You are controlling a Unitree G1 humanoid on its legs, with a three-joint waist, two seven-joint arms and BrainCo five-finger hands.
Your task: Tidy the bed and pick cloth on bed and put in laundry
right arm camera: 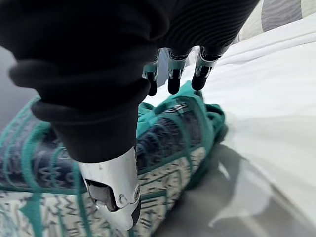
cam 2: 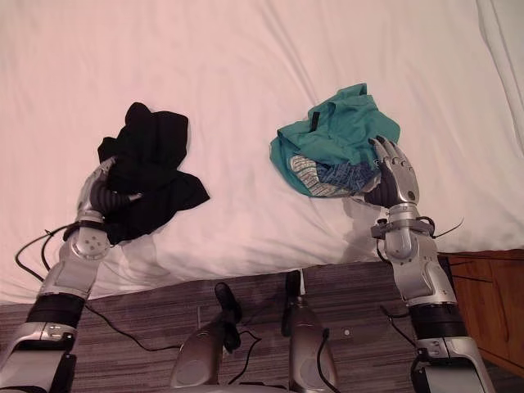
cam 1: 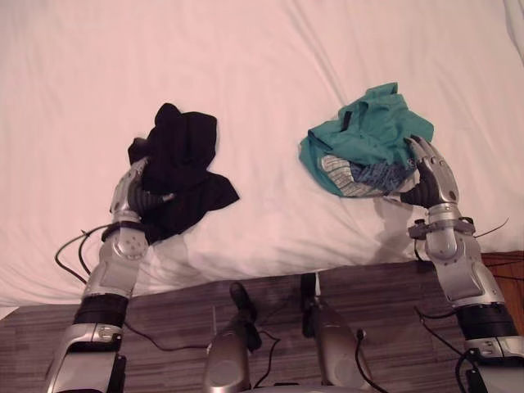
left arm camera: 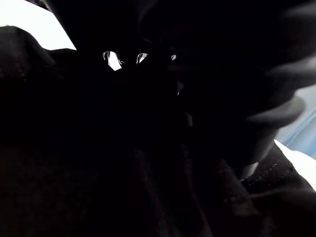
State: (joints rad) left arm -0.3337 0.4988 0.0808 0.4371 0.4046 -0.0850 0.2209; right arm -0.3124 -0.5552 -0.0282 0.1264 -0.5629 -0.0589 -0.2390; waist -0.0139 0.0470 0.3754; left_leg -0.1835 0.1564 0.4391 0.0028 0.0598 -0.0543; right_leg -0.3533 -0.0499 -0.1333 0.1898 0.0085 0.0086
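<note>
On the white bed (cam 1: 262, 65) lie two cloths, well apart. The left hand (cam 1: 135, 195) sits against the black cloth (cam 1: 184, 151), and I cannot tell if it grips it. The right hand (cam 1: 434, 176) is at the edge of the teal cloth (cam 1: 368, 127), its fingers loose above it, not closed on it.

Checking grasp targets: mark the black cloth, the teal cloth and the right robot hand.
black cloth (cam 1: 184, 154), left eye view, middle of the bunched heap
teal cloth (cam 1: 370, 123), left eye view, plain upper fold
right robot hand (cam 1: 437, 182), left eye view, back of hand
</note>
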